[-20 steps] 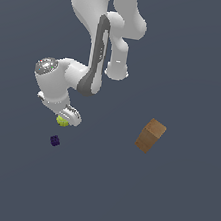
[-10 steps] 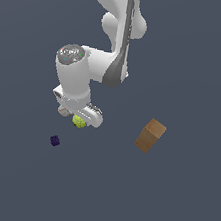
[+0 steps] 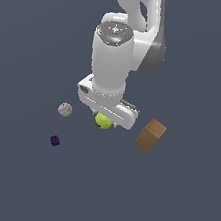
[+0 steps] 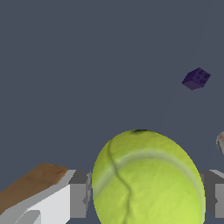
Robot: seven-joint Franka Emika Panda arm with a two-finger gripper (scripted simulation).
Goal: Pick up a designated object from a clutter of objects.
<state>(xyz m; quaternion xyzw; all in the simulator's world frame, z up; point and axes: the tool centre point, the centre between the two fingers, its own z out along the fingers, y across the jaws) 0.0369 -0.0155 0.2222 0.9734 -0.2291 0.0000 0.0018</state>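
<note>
Yellow-green tennis ball (image 4: 148,179) with its pale seam sat clamped between the closed fingers of the white pincer (image 3: 105,117), apparently raised off the counter, between grey-white ball (image 3: 65,109) and brown cardboard box (image 3: 150,135).

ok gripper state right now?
Gripper: shut on the tennis ball, fingers against both its sides; the ball sits under the hand in the exterior view.

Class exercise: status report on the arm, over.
Gripper shut on tennis ball. Grey-white ball, purple cube, brown box all lie apart. Nothing in the way.
</note>
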